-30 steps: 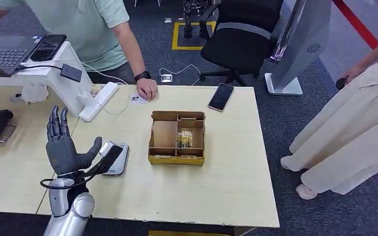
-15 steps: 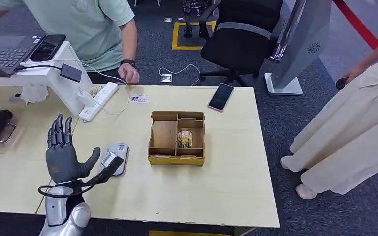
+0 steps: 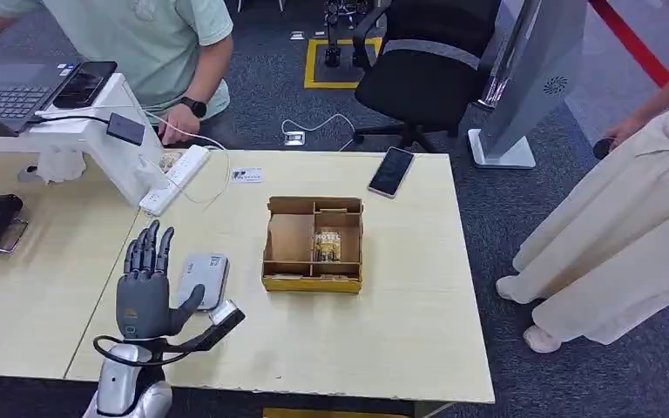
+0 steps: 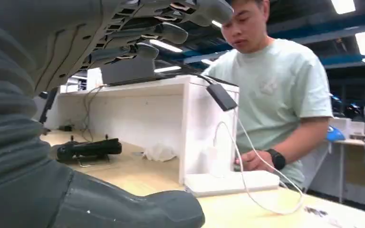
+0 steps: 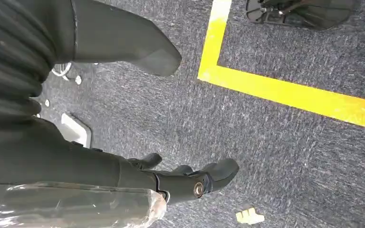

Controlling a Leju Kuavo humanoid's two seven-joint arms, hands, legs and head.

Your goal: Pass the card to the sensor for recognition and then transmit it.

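Card (image 3: 246, 175) is small and white, and we see it lying flat on the table (image 3: 401, 340), in the upper middle-left of the head view. No hand touches it. It is just beside the long white power strip (image 3: 174, 179) and well apart from the robot.

Lower down, in the lower left of the frame, we see the grey sensor (image 3: 203, 277) lying flat on the table. The left hand (image 3: 144, 292) is just beside it, on its left side. The hand stands up with its fingers spread and its thumb out toward the sensor, and it holds nothing.

In the middle of the table sits a brown box (image 3: 314, 244) with a few small parts inside, and one part holds a little packet. A phone (image 3: 391, 171) lies near the top edge of the table.

A person in a green shirt (image 3: 139, 35) stands at the upper left, with a hand (image 3: 179, 124) near the white stand (image 3: 104, 144). Another person in pale clothes (image 3: 627, 226) stands at the right edge.

The right hand (image 5: 76, 161) hangs over the dark floor (image 5: 275, 142) near a yellow line (image 5: 285, 92). Its thumb is apart from its fingers, and nothing is in it
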